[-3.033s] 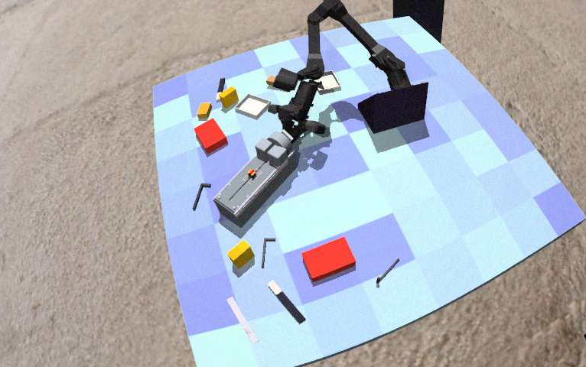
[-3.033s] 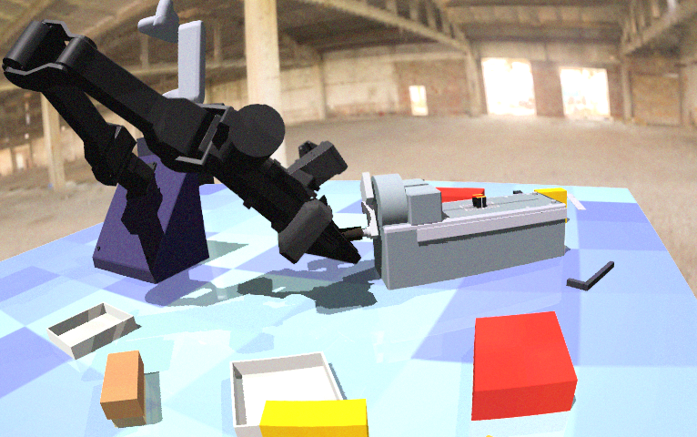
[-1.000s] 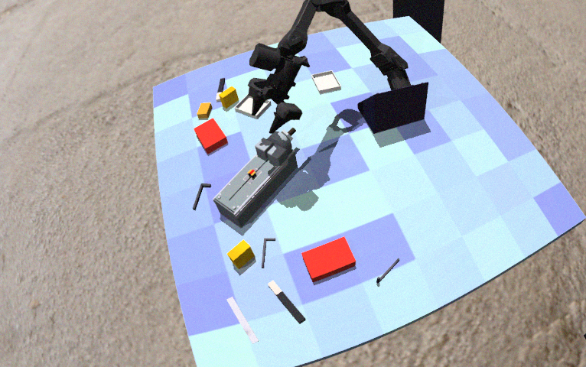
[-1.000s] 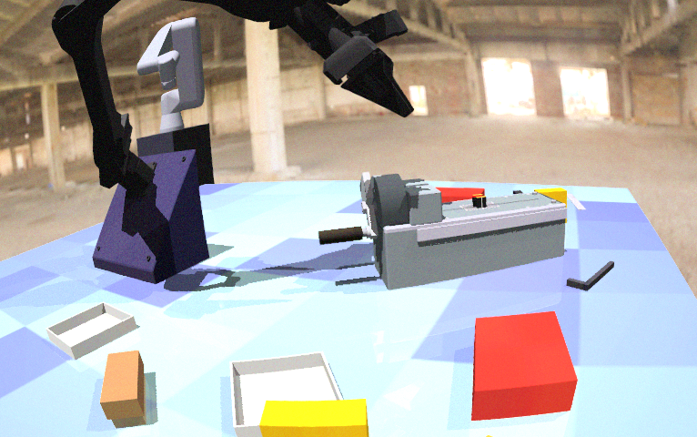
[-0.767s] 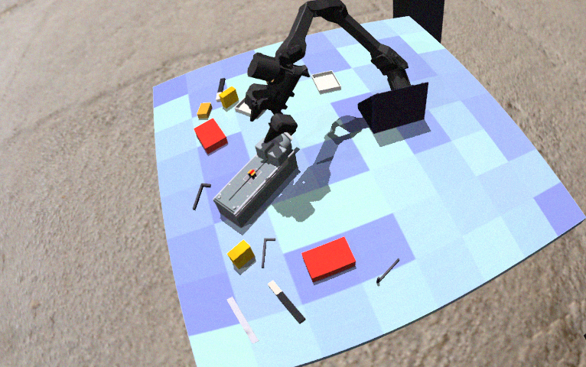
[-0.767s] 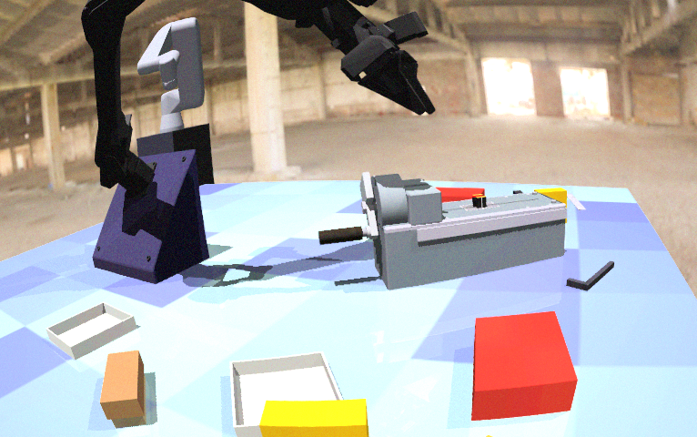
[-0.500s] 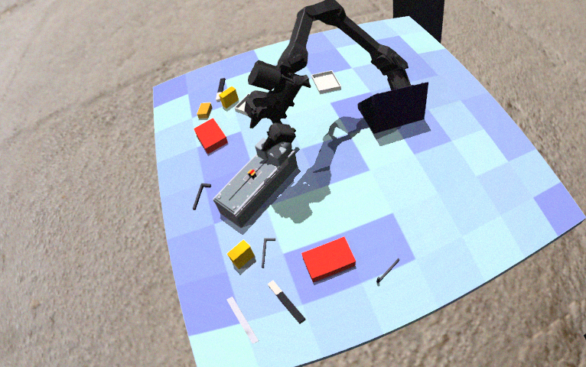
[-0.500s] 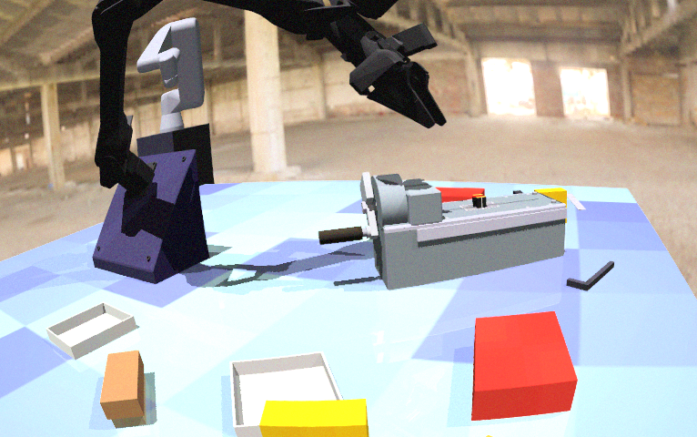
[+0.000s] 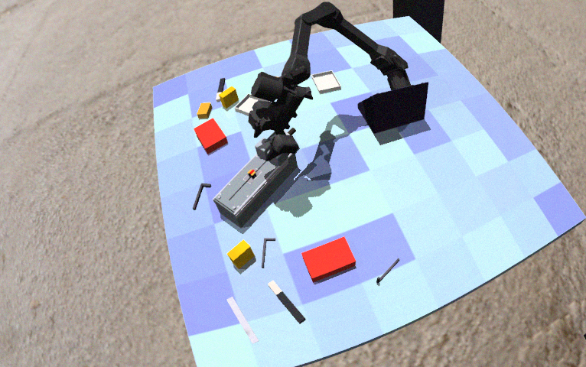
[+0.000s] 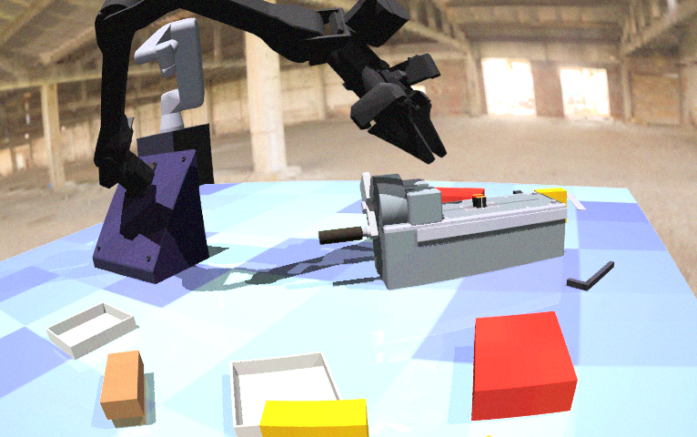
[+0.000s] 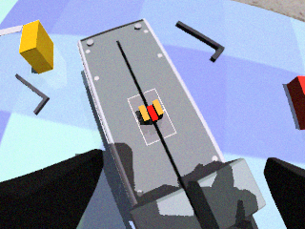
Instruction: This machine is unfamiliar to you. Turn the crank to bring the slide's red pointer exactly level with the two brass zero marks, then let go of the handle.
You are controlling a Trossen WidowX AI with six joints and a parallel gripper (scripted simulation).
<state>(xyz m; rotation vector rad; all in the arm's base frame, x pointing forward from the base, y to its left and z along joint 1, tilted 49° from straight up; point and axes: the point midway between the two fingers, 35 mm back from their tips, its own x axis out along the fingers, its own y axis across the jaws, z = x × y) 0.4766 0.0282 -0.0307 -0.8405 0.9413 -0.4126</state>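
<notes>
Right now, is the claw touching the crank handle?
Apart. The exterior view shows the open claw hanging above the machine, with clear space down to the dark handle.

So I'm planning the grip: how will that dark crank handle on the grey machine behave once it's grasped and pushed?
The crank handle is a short round bar, so it looks stiff but may slip in flat jaws. It juts sideways from the machine's end, so it should swing round rather than lift. The blocky machine probably stays put.
</notes>
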